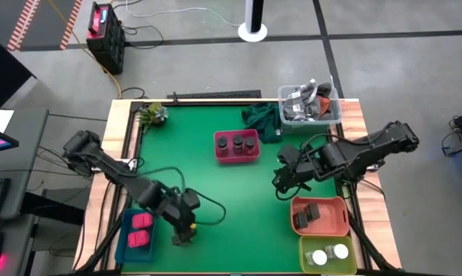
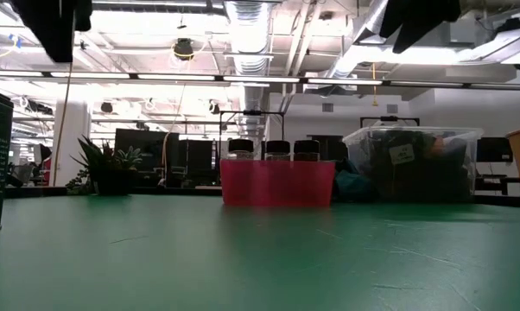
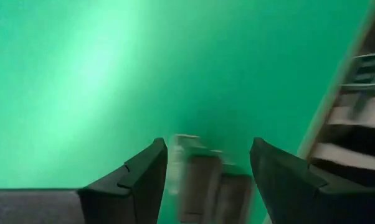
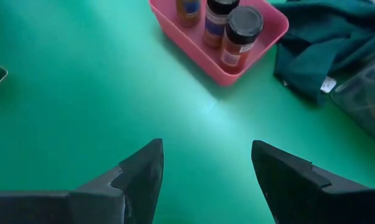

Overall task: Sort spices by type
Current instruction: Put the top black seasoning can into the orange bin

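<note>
Left tool (image 1: 184, 228): we find it well above the desk (image 1: 200, 172) near the front-left corner, just beside the blue tray (image 1: 123, 244). Fingers partly open, holding nothing.
Item in hand: a small spice container (image 3: 203, 180) lies on the desk between the left fingers; too blurred for us to type it.
Right tool (image 1: 281, 182): raised near the right edge, above the orange tray (image 1: 338, 222); fingers parted, empty.
Sorted stock: three dark brown jars (image 1: 237, 142) in the pink tray (image 1: 236, 158); pink packets (image 1: 141, 229) in the blue tray; dark grey boxes (image 1: 308, 213) in the orange; white-capped jars (image 1: 328, 254) in the green tray (image 1: 352, 261).
Recommendation: we judge the pick imminent. Centre the fingers on the container, descend squarely, close gently, then lift clear of the blue tray's wall.
</note>
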Tool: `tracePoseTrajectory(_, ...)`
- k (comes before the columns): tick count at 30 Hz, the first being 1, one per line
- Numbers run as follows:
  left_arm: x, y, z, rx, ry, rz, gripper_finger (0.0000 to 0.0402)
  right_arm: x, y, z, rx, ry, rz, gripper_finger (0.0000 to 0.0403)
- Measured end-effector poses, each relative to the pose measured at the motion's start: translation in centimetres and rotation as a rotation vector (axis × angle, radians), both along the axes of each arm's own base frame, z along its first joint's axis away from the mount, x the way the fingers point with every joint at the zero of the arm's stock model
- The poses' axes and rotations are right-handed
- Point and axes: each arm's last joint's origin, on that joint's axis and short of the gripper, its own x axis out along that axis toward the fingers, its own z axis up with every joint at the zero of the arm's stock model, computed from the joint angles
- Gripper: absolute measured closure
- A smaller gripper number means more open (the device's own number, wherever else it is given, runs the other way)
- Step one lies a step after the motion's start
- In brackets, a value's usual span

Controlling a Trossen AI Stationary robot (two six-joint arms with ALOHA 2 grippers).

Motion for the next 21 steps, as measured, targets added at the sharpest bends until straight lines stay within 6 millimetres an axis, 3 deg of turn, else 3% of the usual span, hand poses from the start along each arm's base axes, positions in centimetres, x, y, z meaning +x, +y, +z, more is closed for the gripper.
tracePoseTrajectory(5, 1.3, -0.8, -1.8, 0.136, 0.146, 0.008, 0.0182, -0.2, 0.6, 0.1, -0.045, -0.009, 0.027, 0.0132)
tracePoseTrajectory(12, 2.8, -2.0, -2.7, 0.066, 0.115, -0.065, 0.0138, -0.4, 1.3, 0.1, -0.06, -0.012, 0.057, 0.0132)
tracePoseTrajectory(21, 2.5, -1.8, -3.7, 0.086, 0.161, -0.138, 0.0081, -0.1, 1.7, 0.3, -0.057, -0.07, 0.058, 0.0132)
